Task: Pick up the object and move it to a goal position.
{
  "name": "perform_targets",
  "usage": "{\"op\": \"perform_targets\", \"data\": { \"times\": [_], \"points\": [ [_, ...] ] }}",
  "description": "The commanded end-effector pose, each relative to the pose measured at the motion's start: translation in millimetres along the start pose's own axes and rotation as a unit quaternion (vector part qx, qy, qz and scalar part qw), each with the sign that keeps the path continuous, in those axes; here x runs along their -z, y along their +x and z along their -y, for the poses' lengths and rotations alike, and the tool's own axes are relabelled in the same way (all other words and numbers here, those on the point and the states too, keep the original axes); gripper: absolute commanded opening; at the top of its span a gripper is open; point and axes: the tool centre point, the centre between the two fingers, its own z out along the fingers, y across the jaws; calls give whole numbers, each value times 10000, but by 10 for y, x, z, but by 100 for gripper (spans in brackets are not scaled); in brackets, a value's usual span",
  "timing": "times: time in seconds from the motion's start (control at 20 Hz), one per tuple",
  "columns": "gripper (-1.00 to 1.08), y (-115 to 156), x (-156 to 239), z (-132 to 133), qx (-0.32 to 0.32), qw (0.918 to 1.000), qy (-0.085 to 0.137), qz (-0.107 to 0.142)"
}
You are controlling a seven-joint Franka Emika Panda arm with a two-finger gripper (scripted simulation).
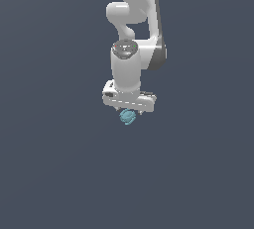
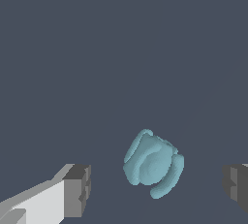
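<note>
The object (image 1: 128,117) is a small light teal-blue lumpy, roundish thing with darker grooves. In the exterior view it shows just under the white arm's hand. In the wrist view the object (image 2: 153,164) lies between the two grey fingertips, with a clear gap on each side. My gripper (image 2: 157,184) is open around it and touches it on neither side. One fingertip (image 2: 77,189) shows with its white finger; the other fingertip (image 2: 236,186) is cut by the picture's edge. In the exterior view the gripper (image 1: 128,114) points straight down and its fingers are mostly hidden by the hand.
The flat dark grey-blue surface (image 1: 59,163) fills both views. No other object, container or marker shows.
</note>
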Motion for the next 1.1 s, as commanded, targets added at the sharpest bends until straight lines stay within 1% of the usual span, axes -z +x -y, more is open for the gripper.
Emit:
{"op": "perform_targets", "data": {
  "times": [0.0,0.15,0.35,0.7,1.05],
  "points": [
    [100,-37,-62,-13,-270,9996,-22,0],
    [100,-91,-146,-33,-650,9979,-55,-4],
    [100,-165,-258,-64,-1168,9931,-99,-14],
    [100,-290,-428,-121,-1998,9797,-173,-46],
    [100,-372,-530,-161,-2519,9675,-218,-75]
  ]
}}
